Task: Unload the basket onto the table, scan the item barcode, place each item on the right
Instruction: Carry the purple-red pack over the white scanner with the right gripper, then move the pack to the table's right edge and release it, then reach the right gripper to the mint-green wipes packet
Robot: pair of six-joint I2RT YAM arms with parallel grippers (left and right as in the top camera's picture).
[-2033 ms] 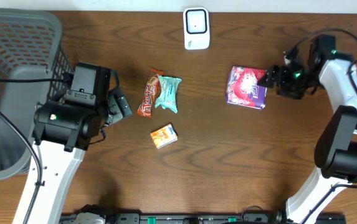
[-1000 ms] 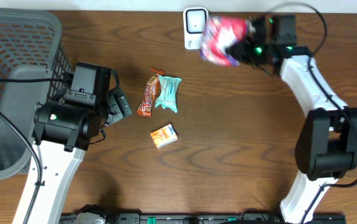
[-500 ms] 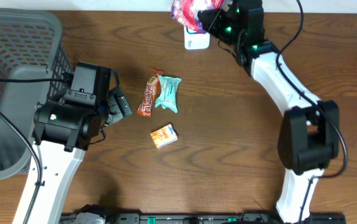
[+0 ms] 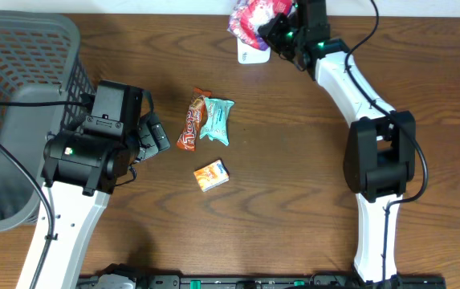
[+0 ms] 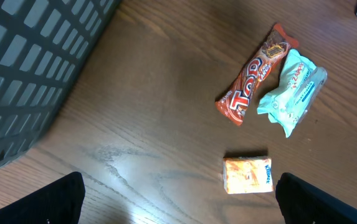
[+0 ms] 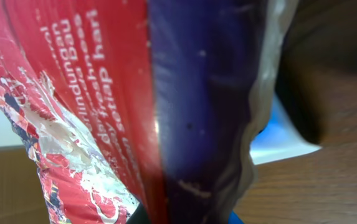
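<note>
At the far edge of the desk, the right pincer was shut on a red and purple packet, holding it over the white scanner. From overhead the packet hid the scanner's upper part; whether the 2 touched could not be told. The right wrist view was filled with crinkled foil and printed text, and no barcode showed on that face.

The left pincer stood wide open and held nothing, near the left edge beside the grey basket. Mid-desk lay 3 other items: a brown bar side by side with a teal packet, and an orange box a little nearer the front edge.

The task looked to be at the scanning step itself, and the main risk was a missed read. The barcode might have faced away from the scanner window, or folds and glare in the foil might have broken the code up. The packet might also have been held too close or at too steep a tilt.

The grip seemed to be on 1 edge only, so the limp foil could have sagged or slid out during any turn of the wrist. A push downward could have tipped the light scanner or nudged it toward the far edge.
</note>
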